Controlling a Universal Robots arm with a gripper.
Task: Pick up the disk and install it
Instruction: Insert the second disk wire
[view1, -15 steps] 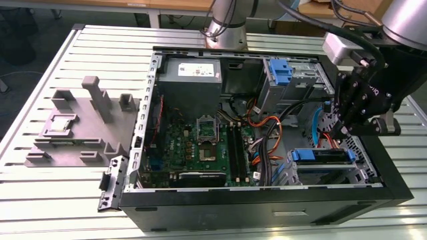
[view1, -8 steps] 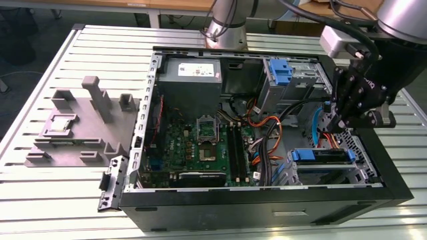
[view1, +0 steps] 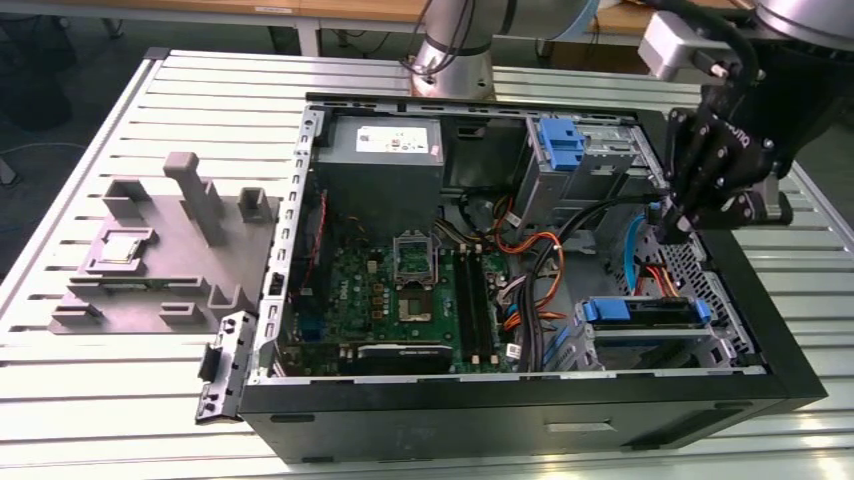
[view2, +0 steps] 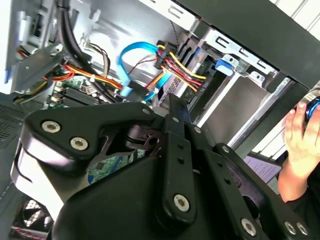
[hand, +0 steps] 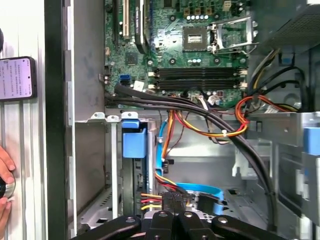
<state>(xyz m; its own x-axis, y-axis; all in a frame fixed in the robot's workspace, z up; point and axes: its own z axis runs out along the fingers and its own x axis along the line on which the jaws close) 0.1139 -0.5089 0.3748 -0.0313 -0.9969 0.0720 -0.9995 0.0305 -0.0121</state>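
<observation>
The gripper (view1: 663, 228) was seen with its fingers drawn together, nothing held between them. The disk (view1: 643, 312), seated in the drive bay (view1: 654, 345), was located just below the gripper.

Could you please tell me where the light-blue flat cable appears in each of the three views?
Exterior view: light-blue cable, inside the computer case toward the exterior view's right.
Second wrist view: looping beside the red-and-yellow wires.
First wrist view: curving beside those wires.
Shared landmark: the blue tab on the drive cage.
</observation>
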